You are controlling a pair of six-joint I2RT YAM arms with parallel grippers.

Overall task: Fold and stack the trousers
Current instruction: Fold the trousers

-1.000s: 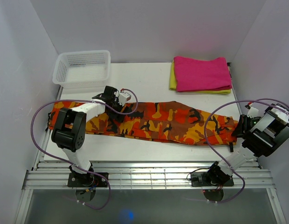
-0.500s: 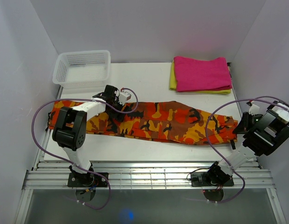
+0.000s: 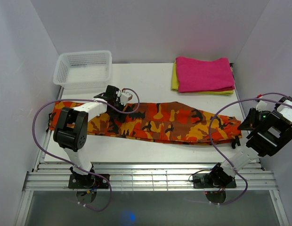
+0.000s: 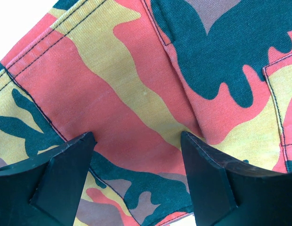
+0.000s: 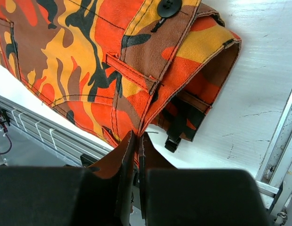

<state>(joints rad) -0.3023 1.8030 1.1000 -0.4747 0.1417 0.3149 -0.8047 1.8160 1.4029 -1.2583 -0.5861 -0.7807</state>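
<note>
The camouflage trousers lie stretched left to right across the white table, folded lengthwise. My left gripper is open and low over the cloth near its far edge; in the left wrist view both fingers stand apart with the trousers between them. My right gripper is shut on the waistband end at the right. In the right wrist view the fingers pinch the edge of the trousers near a black button, lifted off the table.
A white mesh basket stands at the back left. A folded magenta cloth lies on a yellow cloth at the back right. The table's front edge and metal rails run below the trousers.
My right gripper has moved up and slightly away with the waistband end in its grip. My left gripper has stayed still over the cloth.
</note>
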